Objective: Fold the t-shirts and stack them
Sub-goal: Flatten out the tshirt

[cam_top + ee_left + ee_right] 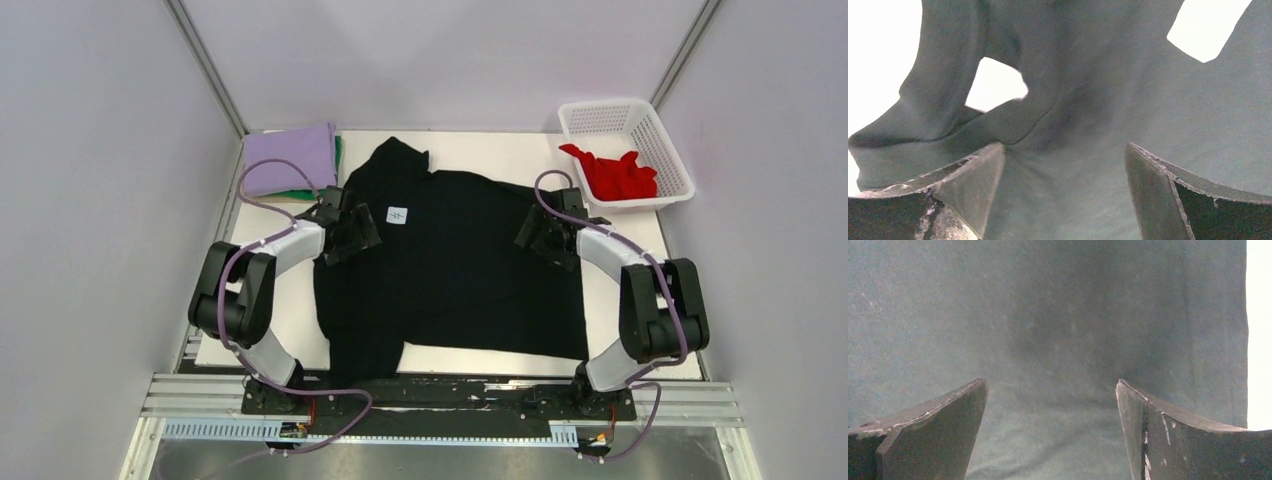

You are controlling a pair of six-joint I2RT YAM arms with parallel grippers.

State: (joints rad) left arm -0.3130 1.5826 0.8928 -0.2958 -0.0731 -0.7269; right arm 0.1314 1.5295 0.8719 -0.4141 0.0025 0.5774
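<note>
Lying on table (pixel 500 150): black tee (pixel 450 280), spread across the middle, mostly flat. One flap reaches toward the far edge, another toward the near edge on the L side.
Neck label (pixel 397 215): small white tag w/ dark marks, on the tee's L part, just beside the L gripper.
L gripper (pixel 350 232): down over the tee's L part, jaws wide apart, nothing clamped btwn them.
L wrist view: both fingers (pixel 963 185) frame dark cloth that is rumpled here, w/ folds and seams. Bright table shows through gaps in the cloth. Can't tell if the tips touch the fabric.
R gripper (pixel 545 235): over the tee's R part, near its far R corner, jaws also spread wide, holding nothing.
R wrist view: fingers (pixel 928 430) over smooth flat cloth. The tee's straight edge runs down the R side of the view, bright table beyond it. Contact w/ the cloth: can't tell.
Lilac tee (pixel 290 158): folded, at the far L corner of the table, apart from the black one.
Green tee (pixel 296 193): under the lilac one, only its edges peek out.
Red tee (pixel 615 175): crumpled inside the basket (pixel 600 106).
Basket: white plastic lattice, at the far R corner, just beyond the R gripper.
</note>
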